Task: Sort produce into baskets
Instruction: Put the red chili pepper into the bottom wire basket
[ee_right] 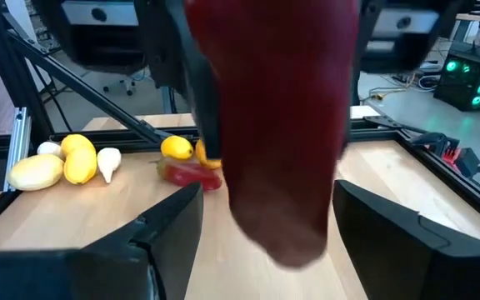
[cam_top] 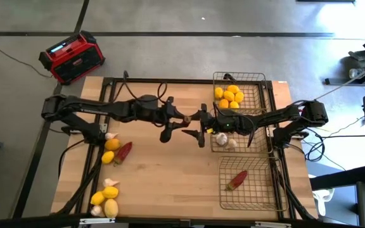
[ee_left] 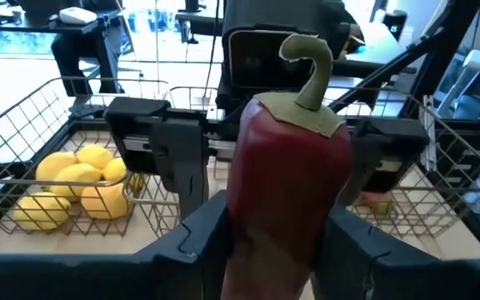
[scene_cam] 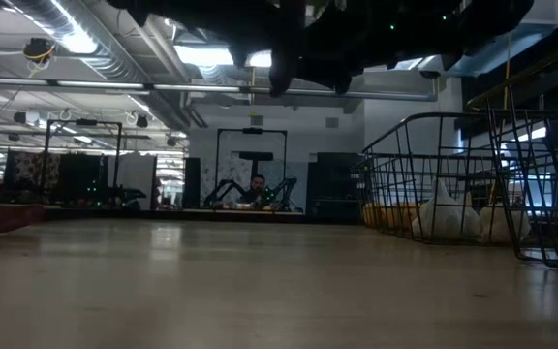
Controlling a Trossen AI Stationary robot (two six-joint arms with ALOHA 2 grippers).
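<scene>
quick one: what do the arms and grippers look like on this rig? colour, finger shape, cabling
Two matte black jointed arms. The left gripper and right gripper each have two broad, flat black fingers with angular edges. Thin dark cables loop along the links in the high view. No markings are legible.

We look across a large workshop hall behind the wooden table [cam_top: 170,177]: ceiling ducts [scene_cam: 95,44] and strip lights [scene_cam: 76,41] run overhead, and a person [scene_cam: 257,189] sits far off beside another dark rig [scene_cam: 250,165]. From above, we see grey concrete floor [cam_top: 170,19] crossed by dark seams, a red-and-black radio [cam_top: 71,57] standing just off the table's far left corner, and a cable [cam_top: 8,50] trailing to it. Green indicator lights [ee_right: 465,79] glow on equipment beyond the table.
</scene>
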